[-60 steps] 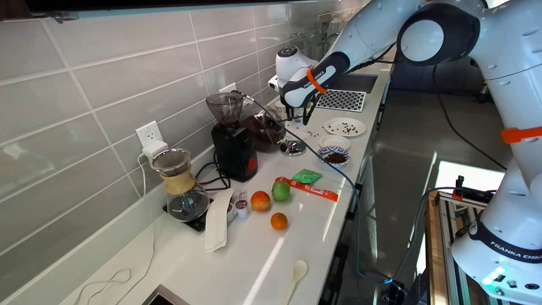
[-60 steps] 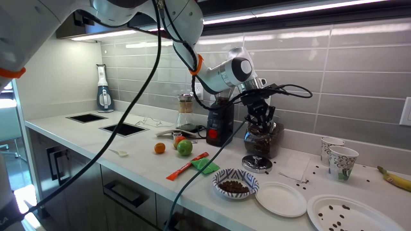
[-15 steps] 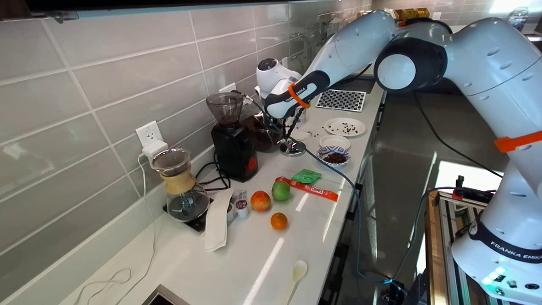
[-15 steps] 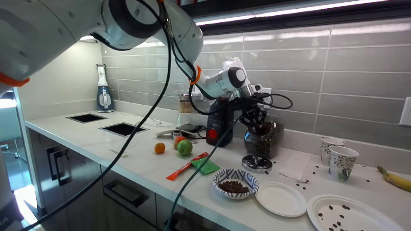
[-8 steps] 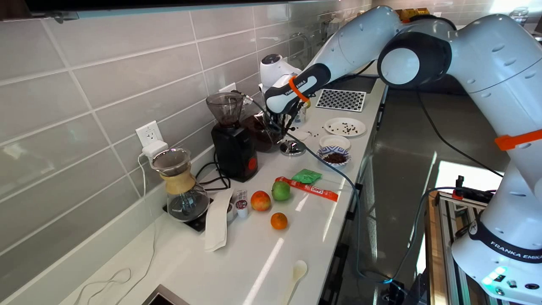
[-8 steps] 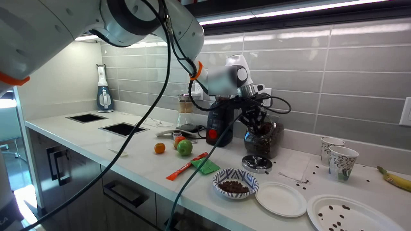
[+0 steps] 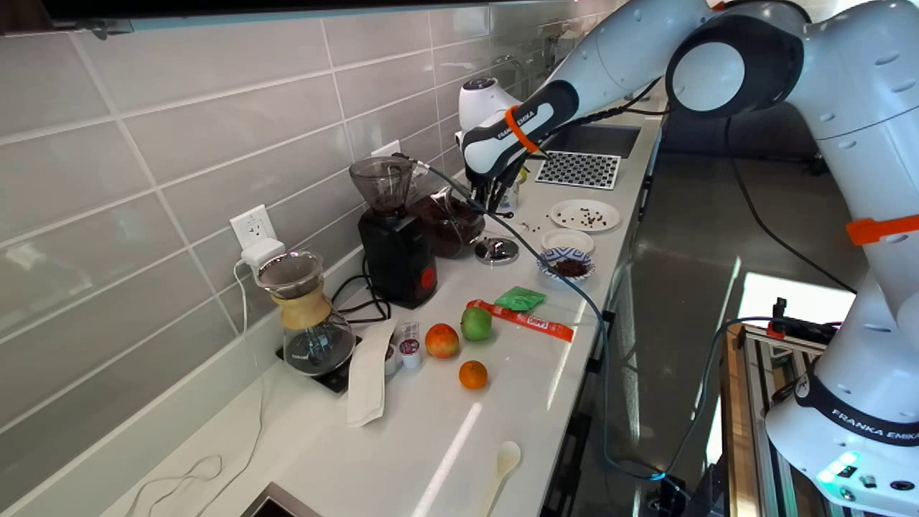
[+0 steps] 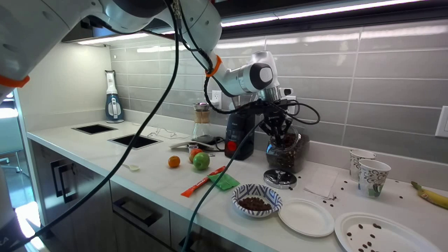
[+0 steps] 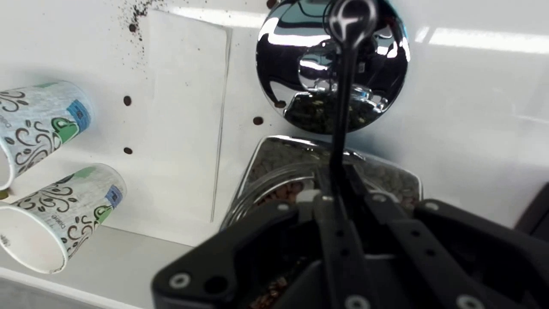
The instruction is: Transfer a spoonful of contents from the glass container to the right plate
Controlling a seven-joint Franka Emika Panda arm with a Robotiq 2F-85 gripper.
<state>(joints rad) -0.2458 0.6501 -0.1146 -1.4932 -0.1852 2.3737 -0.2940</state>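
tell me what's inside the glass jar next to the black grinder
The glass jar holds brown beans, visible through its mouth in the wrist view. The fingers cover much of the opening there, so whether anything else lies deeper can't be seen.

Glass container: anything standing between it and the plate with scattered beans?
Nothing tall visible; flat white paper and loose beans lie between the glass container and that plate. The paper cups stand off that line.
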